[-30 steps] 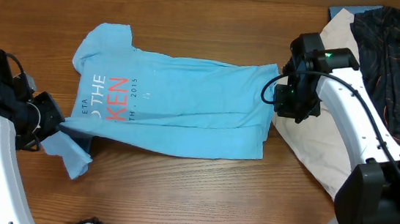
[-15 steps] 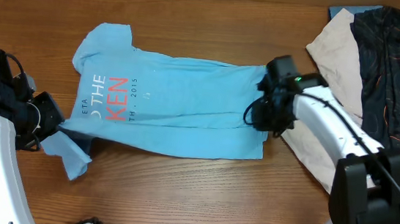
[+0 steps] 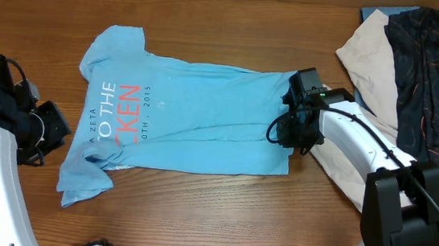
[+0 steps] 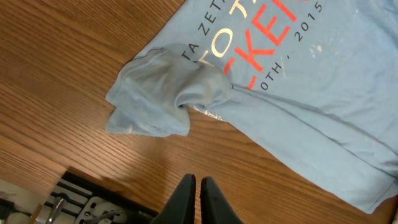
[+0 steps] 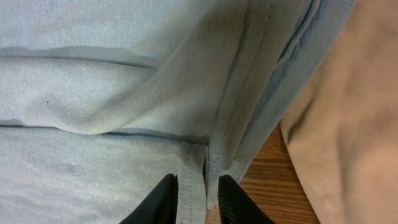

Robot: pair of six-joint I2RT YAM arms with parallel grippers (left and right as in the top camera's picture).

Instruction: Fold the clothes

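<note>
Light blue, the T-shirt (image 3: 195, 121) lies spread across the middle of the wooden table (image 3: 219, 212), sleeves at the left end and hem at the right, with white and coral-red lettering near the left end. Its near sleeve (image 4: 155, 102) sits crumpled on the wood at the near left corner. The left gripper (image 4: 198, 190) hangs above bare table just near of that sleeve, its fingers pressed almost together with nothing between them. The right gripper (image 5: 198, 196) is low over the hem at the shirt's right edge, fingers a narrow way apart, astride a stitched fold of blue cloth. A cream garment (image 3: 369, 81) lies just right of the hem, and a black orange-lined garment (image 3: 433, 87) lies over it at the far right.
</note>
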